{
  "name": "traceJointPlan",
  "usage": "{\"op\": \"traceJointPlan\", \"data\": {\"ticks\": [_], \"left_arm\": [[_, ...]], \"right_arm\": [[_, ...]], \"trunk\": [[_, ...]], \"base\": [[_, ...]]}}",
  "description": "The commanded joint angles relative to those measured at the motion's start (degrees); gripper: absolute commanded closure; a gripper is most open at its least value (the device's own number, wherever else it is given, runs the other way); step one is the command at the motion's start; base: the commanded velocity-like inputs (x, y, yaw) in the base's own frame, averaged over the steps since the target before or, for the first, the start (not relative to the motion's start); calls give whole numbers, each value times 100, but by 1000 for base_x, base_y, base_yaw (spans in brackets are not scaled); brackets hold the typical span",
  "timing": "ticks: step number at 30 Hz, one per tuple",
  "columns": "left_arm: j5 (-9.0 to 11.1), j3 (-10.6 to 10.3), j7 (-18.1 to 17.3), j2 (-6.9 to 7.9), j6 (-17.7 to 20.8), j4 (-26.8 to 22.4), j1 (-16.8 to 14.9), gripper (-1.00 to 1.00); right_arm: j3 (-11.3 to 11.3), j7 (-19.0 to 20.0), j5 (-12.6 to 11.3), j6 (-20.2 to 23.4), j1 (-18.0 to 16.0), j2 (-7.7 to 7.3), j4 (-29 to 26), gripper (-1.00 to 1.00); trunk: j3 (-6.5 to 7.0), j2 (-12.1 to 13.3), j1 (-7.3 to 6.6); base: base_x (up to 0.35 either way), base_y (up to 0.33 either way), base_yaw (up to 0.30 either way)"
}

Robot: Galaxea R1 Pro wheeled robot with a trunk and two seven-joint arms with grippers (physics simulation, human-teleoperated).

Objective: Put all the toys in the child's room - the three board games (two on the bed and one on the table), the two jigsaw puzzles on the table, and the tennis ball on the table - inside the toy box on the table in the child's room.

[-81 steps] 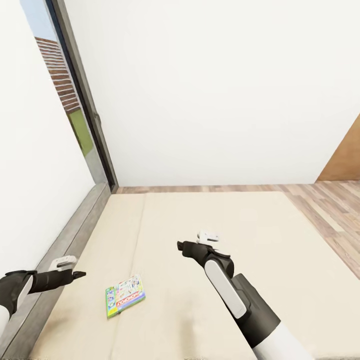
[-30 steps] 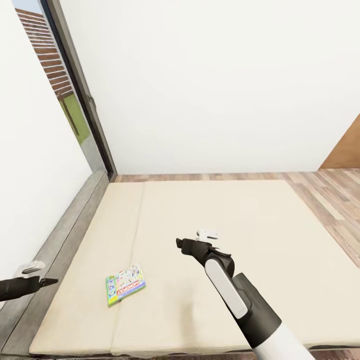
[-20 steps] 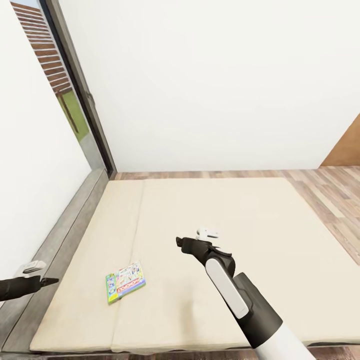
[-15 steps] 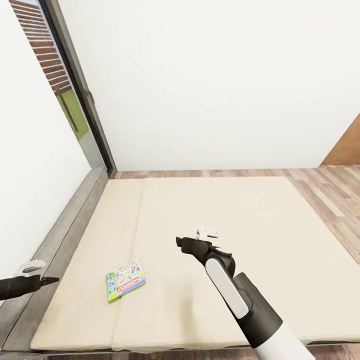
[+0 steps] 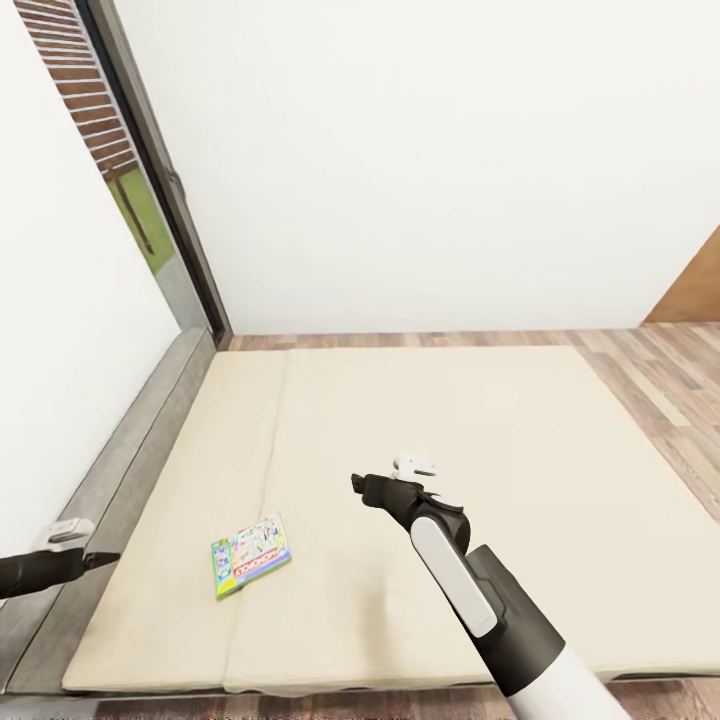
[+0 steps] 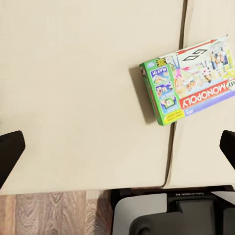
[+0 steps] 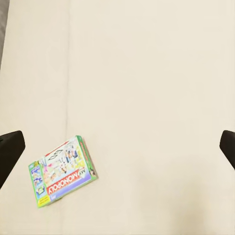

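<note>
Backing off from the bed (image 5: 480, 420) is what the robot seems to have done over the last few seconds: the mattress's near edge and a strip of wooden floor (image 5: 330, 700) now show at the foot of the head view, where before the mattress ran past the frame, so the camera has moved, not the things on the bed. Nearest, the right arm reaches forward over the middle of the mattress, and the right gripper (image 5: 400, 478) hangs above bare beige with nothing in it; in the right wrist view its two fingertips (image 7: 11, 147) sit at opposite edges of the picture, so the jaws are spread wide. The left gripper (image 5: 80, 555) is out toward the grey headboard (image 5: 120, 470) side, as before; its fingertips (image 6: 10, 149) are equally far apart in the left wrist view, and it too is empty.

One board game (image 5: 250, 556), a green-edged box, lies flat near the mattress's front edge on the headboard side, straddling the seam between the two mattress sections. Neither gripper touches it. Further on, the mattress is bare up to the white wall (image 5: 420, 170).

In my judgement the pickup has not begun, and the pull-back looks like repositioning before a reach for that box.
</note>
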Motion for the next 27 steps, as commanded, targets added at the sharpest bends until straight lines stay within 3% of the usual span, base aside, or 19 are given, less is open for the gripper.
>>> {"op": "traceJointPlan", "data": {"ticks": [1, 27], "left_arm": [[-52, 51, -35, -6, 28, -5, -6, -100], [33, 129, -66, -161, -248, -343, -24, -100]], "right_arm": [[7, -58, -54, 6, -6, -1, -7, -100], [19, -58, -54, -17, -6, 8, 3, -100]], "trunk": [[-20, -11, 3], [-262, -11, 3]], "base": [[0, 0, 0], [0, 0, 0]]}}
